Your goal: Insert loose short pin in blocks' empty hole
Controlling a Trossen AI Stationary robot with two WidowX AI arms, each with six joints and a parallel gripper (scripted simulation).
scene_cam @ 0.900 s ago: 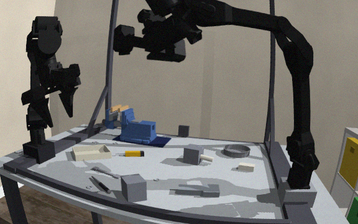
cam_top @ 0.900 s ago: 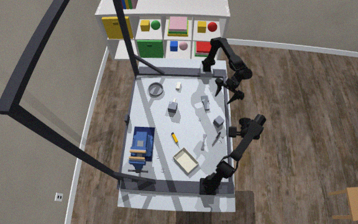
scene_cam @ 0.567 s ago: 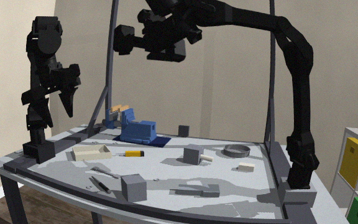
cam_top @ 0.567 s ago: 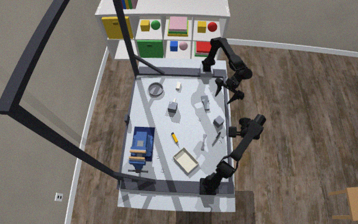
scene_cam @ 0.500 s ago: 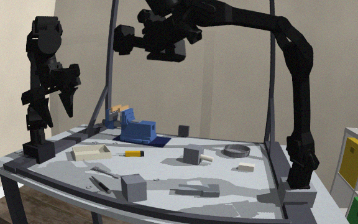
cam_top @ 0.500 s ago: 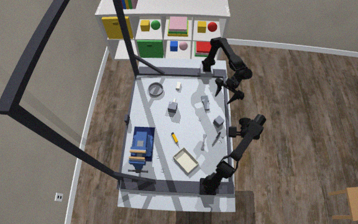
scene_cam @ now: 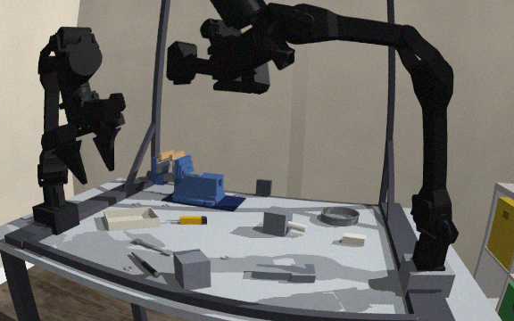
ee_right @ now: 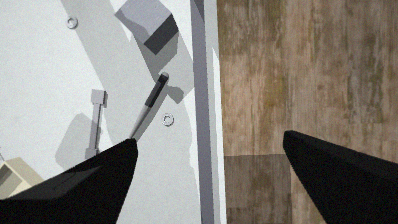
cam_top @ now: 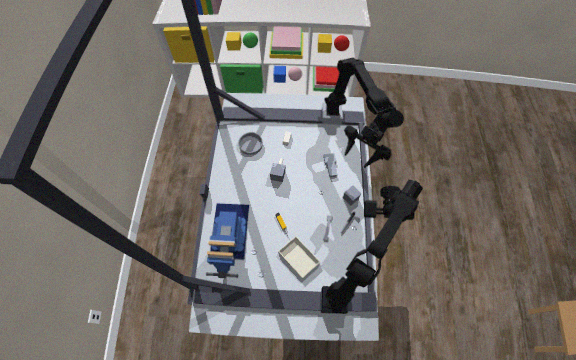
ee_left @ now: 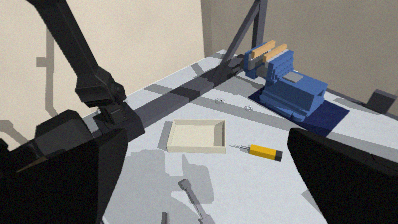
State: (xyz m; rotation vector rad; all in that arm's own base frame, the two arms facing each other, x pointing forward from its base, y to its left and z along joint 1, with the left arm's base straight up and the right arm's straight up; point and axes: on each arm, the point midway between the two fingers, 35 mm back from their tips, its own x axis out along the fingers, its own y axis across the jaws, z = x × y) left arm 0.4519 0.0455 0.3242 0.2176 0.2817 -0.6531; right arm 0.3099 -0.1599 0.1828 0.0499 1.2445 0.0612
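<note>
A short cream pin point(cam_top: 287, 138) point(scene_cam: 353, 239) lies loose on the table near the round dish. A grey block point(cam_top: 278, 171) point(scene_cam: 276, 221) stands mid-table, with a cream pin point(cam_top: 281, 161) point(scene_cam: 297, 226) sticking out of its side. Another grey block point(cam_top: 351, 195) point(scene_cam: 192, 268) point(ee_right: 145, 22) stands near the table edge. No empty hole can be made out. My left gripper point(cam_top: 357, 159) point(ee_left: 209, 136) is open and empty, high above the table. My right gripper point(scene_cam: 98, 176) point(ee_right: 210, 142) is open and empty, raised above the table edge, pointing down.
A blue vise point(cam_top: 228, 232) point(scene_cam: 199, 187) point(ee_left: 295, 92), cream tray point(cam_top: 285, 256) point(ee_left: 223, 149), yellow screwdriver point(cam_top: 281, 221) point(ee_left: 265, 152), wrench point(cam_top: 326, 237) point(ee_right: 96, 120) and dark pen point(ee_right: 157, 92) lie around the table. A round dish point(scene_cam: 339, 221) and a stepped grey piece point(cam_top: 330, 166) point(scene_cam: 284, 273) are towards my left arm's base.
</note>
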